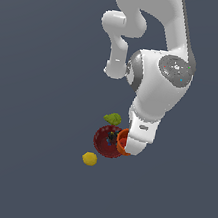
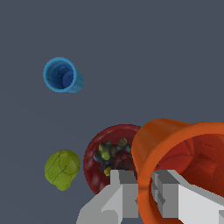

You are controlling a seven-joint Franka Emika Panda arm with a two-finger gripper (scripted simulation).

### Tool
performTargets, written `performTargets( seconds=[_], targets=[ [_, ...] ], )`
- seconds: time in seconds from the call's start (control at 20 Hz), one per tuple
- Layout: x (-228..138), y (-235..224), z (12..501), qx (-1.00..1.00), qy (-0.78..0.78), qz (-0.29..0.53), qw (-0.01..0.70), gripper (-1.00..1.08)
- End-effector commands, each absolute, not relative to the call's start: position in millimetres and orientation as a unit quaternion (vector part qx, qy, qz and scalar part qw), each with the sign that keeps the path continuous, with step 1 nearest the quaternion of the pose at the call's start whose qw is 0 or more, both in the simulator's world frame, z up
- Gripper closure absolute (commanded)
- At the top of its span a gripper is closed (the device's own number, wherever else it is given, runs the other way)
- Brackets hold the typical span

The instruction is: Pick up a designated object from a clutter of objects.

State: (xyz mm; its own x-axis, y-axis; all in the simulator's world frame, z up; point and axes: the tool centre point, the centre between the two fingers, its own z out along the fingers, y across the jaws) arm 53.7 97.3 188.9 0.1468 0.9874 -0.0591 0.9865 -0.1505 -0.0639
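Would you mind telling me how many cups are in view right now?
2. The orange cup is held up partly over the dark red bowl, with the claw straddling its rim. The blue cup stands apart, seen only in the wrist view. Others may be hidden behind the arm.

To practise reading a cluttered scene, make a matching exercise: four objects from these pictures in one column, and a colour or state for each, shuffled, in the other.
Objects:
1. orange cup
2. dark red bowl
3. blue cup
4. yellow fruit

Descriptions:
A. stands alone, apart from the other items
B. holds small dark and yellowish bits
C. its rim sits between the gripper fingers
D. round, lying on the floor below the bowl in the exterior view

Pairs: 1-C, 2-B, 3-A, 4-D
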Motion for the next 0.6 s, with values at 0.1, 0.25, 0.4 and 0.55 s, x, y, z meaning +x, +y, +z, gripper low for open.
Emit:
performTargets(
  seconds=[0.1, 0.25, 0.4, 0.55],
  targets=[
    [56.3, 53.5, 229.8, -0.757, -0.652, 0.042, 0.005, 1.08],
    [58.3, 24.6, 256.2, -0.757, -0.652, 0.042, 0.005, 1.08],
    [60.4, -4.2, 282.3, -0.757, -0.652, 0.042, 0.006, 1.08],
    [62.7, -32.8, 308.2, -0.757, -0.652, 0.042, 0.006, 1.08]
  ],
)
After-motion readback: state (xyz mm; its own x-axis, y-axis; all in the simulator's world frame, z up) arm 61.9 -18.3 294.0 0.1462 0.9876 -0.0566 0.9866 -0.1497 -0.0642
